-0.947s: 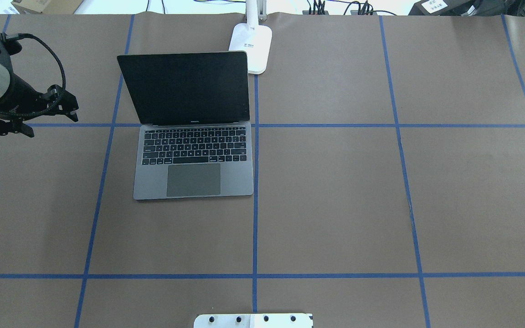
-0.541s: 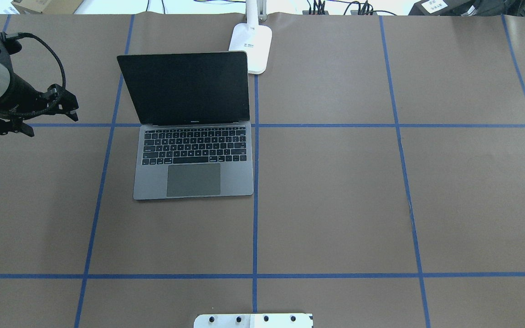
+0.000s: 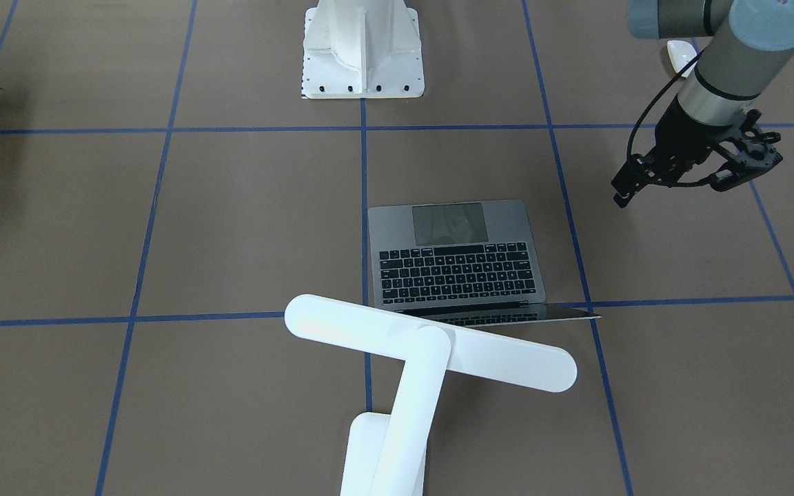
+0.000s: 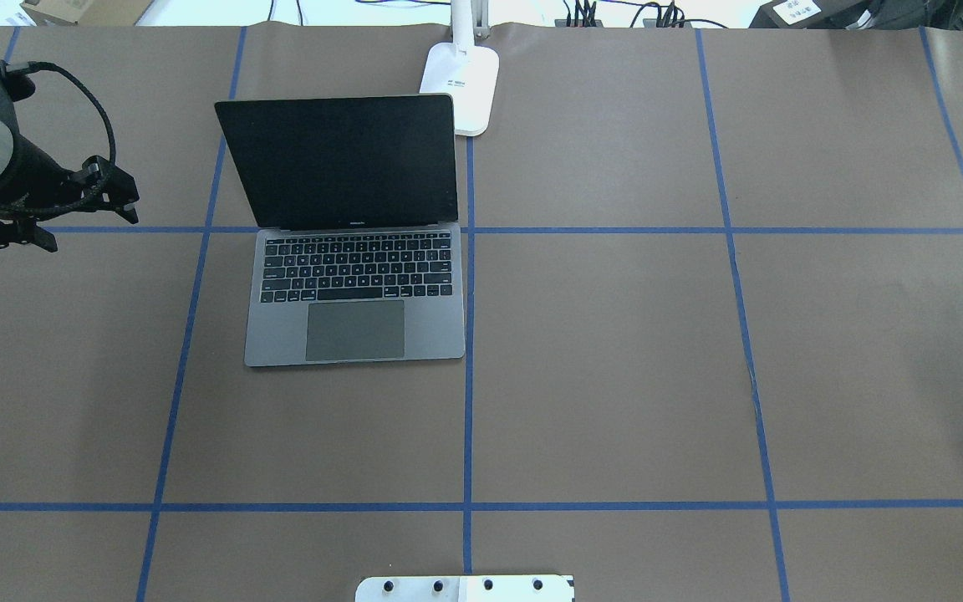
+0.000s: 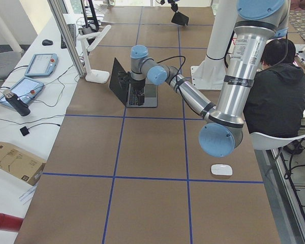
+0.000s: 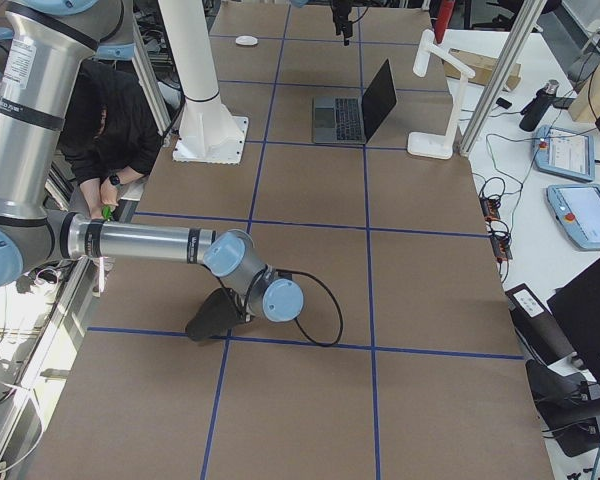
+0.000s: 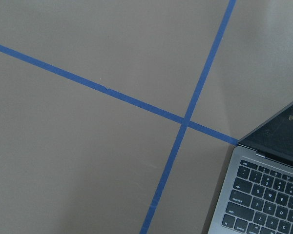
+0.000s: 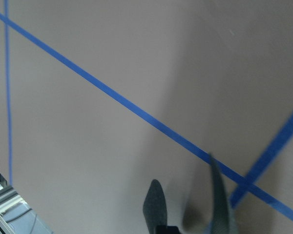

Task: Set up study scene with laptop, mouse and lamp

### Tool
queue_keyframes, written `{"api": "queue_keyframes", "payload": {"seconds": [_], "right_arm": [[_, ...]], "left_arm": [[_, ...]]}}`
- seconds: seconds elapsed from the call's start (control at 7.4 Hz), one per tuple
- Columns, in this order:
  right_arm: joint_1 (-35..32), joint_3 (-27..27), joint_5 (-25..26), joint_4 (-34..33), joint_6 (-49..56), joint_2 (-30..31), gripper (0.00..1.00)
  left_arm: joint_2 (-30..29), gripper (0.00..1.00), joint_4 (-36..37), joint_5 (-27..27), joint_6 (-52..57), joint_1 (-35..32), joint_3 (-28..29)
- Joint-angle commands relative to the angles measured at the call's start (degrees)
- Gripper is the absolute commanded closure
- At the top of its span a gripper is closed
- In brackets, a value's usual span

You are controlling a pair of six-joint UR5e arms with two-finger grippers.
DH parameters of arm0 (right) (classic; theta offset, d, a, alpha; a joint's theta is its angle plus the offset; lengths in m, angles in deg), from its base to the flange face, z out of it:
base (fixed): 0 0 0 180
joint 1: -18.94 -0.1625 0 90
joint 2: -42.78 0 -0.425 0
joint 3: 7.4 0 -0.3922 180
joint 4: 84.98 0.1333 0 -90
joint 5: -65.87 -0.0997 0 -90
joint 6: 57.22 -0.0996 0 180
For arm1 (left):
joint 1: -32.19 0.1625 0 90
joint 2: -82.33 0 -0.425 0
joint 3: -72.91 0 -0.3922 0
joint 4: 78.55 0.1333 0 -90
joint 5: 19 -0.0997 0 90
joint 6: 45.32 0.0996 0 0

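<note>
One open laptop (image 4: 356,293) sits on the desk (image 4: 615,376) with one lamp (image 3: 431,344) just behind it, one mouse (image 5: 221,170) lies well apart, the left end effector (image 8: 185,209) is spread and empty, and the right end effector (image 4: 47,217) is shut.

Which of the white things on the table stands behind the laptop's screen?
The lamp: its base stands just behind the laptop's open lid. The mouse lies off to the robot's left, and the bolted pedestal sits on the keyboard side.
</note>
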Motion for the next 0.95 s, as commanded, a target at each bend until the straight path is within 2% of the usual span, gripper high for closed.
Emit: {"api": "queue_keyframes", "payload": {"seconds": [0.0,0.14,0.68,0.81], "right_arm": [[0.07,-5.82,-2.71,-1.47,-18.01,-6.26,1.00],[0.16,-8.54,-1.93,-1.55,-28.89,-11.26,1.00],[9.79,-10.49,5.98,-1.47,-64.93,-32.01,1.00],[15.13,-10.24,11.73,0.01,-74.52,-37.10,1.00]], "left_arm": [[0.35,0.00,0.00,-0.03,0.29,-0.64,0.41],[0.44,0.00,0.00,0.06,0.73,-0.73,0.41],[11.84,0.00,-0.26,1.02,26.95,-7.83,-0.20],[15.69,0.00,-0.35,1.11,29.71,-8.02,-1.59]]}}
